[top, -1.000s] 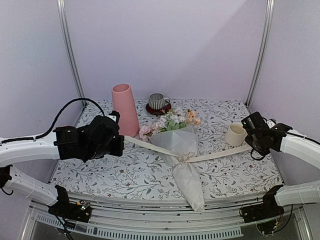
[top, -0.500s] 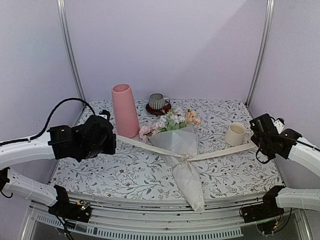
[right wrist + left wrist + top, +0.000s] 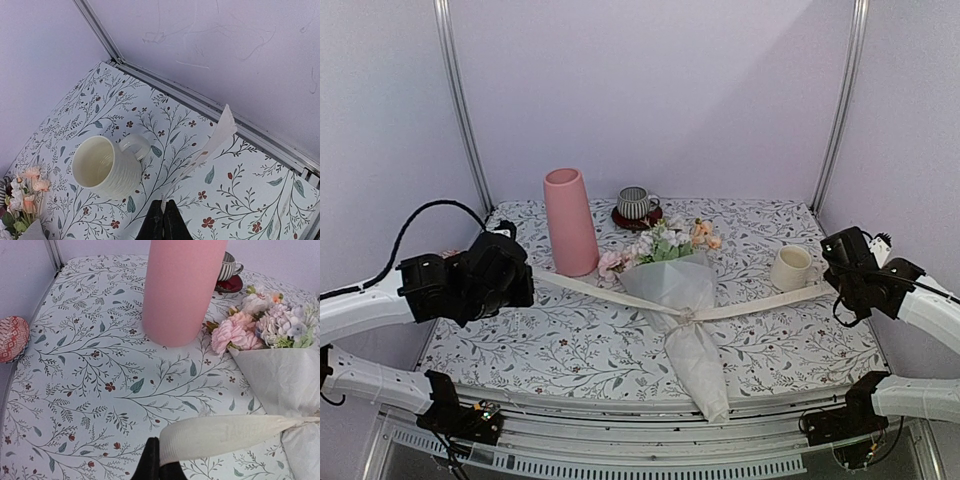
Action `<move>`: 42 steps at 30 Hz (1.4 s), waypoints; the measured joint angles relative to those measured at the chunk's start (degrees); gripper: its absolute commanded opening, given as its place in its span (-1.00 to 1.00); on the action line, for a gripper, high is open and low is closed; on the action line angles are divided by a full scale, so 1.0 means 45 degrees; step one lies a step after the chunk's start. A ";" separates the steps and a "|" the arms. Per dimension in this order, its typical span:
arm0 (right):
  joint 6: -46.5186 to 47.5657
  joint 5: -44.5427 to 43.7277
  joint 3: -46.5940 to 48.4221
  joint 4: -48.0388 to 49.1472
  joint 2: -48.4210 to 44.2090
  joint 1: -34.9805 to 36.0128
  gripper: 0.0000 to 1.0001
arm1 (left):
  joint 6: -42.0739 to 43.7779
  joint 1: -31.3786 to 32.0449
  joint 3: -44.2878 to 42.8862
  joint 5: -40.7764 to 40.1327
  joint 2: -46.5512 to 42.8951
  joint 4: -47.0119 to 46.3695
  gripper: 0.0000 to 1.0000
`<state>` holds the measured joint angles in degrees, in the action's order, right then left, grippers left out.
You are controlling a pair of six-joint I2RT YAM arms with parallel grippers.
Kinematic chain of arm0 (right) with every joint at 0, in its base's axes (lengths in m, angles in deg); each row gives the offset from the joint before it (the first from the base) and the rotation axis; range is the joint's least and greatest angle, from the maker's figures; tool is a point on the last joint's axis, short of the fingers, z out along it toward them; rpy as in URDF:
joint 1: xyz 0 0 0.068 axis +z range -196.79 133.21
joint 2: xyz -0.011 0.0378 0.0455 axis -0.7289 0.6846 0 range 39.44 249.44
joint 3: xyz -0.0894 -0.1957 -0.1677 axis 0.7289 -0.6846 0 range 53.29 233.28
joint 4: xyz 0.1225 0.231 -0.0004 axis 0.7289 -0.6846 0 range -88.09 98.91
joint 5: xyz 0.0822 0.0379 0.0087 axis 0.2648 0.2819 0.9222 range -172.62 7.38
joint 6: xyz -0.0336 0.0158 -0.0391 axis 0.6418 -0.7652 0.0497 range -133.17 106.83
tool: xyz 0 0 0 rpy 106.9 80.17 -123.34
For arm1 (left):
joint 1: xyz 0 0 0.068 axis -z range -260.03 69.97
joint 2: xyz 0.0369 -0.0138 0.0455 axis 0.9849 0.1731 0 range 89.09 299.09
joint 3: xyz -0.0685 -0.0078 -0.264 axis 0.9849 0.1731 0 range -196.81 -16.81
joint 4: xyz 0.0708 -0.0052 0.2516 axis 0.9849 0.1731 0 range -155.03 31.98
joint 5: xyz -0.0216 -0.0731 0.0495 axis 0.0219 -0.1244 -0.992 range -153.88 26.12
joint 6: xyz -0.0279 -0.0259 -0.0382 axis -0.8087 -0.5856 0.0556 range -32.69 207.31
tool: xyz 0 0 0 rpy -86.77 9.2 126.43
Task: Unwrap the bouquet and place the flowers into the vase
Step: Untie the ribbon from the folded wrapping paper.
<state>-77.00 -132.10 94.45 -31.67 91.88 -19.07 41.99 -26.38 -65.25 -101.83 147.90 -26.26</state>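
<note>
A: Where does the bouquet (image 3: 685, 290) lie?
B: Mid-table (image 3: 770, 350), narrow end reaching the near edge, the flowers (image 3: 665, 243) at its far end.
A: And the vase (image 3: 570, 220)?
B: Upright, left of the flowers and just beside them, toward the far left corner.
A: Anything behind?
B: A mug (image 3: 636, 203) on a saucer (image 3: 625, 221) at the far edge, right of the vase. A second mug (image 3: 790, 268) stands near the right edge.
A: The ribbon (image 3: 600, 290)?
B: From the bouquet's middle it runs out both ways, toward the left and right edges, passing in front of the vase and the second mug.
A: The left edge?
B: A small dish (image 3: 12, 337) sits there.
</note>
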 measured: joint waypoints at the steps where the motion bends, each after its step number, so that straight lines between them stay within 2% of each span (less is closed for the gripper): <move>1: 0.0010 -0.0053 0.0000 -0.0005 -0.0015 0.0000 -0.95 | -0.0117 -0.0010 0.0087 -0.0068 -0.0107 0.0015 -1.00; 19: -0.0500 -0.1161 0.0053 -0.0534 -0.0753 0.0000 -0.95 | -0.1972 -0.0068 0.1112 -0.1263 -0.2807 0.0704 -0.98; 21: -0.0627 -0.1229 0.0053 -0.0622 -0.0753 -0.0005 -0.89 | -0.2093 -0.0073 0.1205 -0.1365 -0.3070 0.0714 -0.69; 22: -0.0670 -0.1243 0.0053 -0.0646 -0.0753 -0.0005 -0.75 | -0.2181 -0.0073 0.1263 -0.1399 -0.3211 0.0704 -0.50; 23: -0.0704 -0.1258 0.0053 -0.0651 -0.0753 -0.0005 -0.43 | -0.2123 -0.0073 0.1307 -0.1413 -0.3308 0.0714 -0.17; 25: -0.0782 -0.1292 0.0049 -0.0617 -0.0753 -0.0010 0.09 | -0.2176 -0.0087 0.1413 -0.1433 -0.3478 0.0680 0.38; 27: -0.0772 -0.1297 0.0044 -0.0534 -0.0743 -0.0010 0.32 | -0.2317 -0.0097 0.1457 -0.1452 -0.3521 0.0704 0.64; 30: -0.0510 -0.1214 0.0024 -0.0301 -0.0651 -0.0010 0.47 | -0.2934 -0.0097 0.1438 -0.1739 -0.3521 0.1117 0.74; 35: -0.0724 -0.1350 0.0034 -0.0699 -0.0466 -0.0010 0.50 | -0.5396 -0.0107 0.0811 -0.2953 -0.3993 0.3784 0.76; 39: -0.0908 -0.1637 0.0151 -0.1132 -0.0758 -0.0010 0.51 | -0.6727 -0.0117 0.0612 -0.3813 -0.5489 0.5187 0.75; 42: -0.1098 -0.1739 0.0185 -0.1331 -0.1316 -0.0010 0.53 | -0.6659 -0.0117 0.0704 -0.4260 -0.7135 0.5265 0.74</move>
<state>-81.94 -139.92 95.28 -37.66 85.96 -19.11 12.02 -26.91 -62.08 -121.00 115.79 -2.57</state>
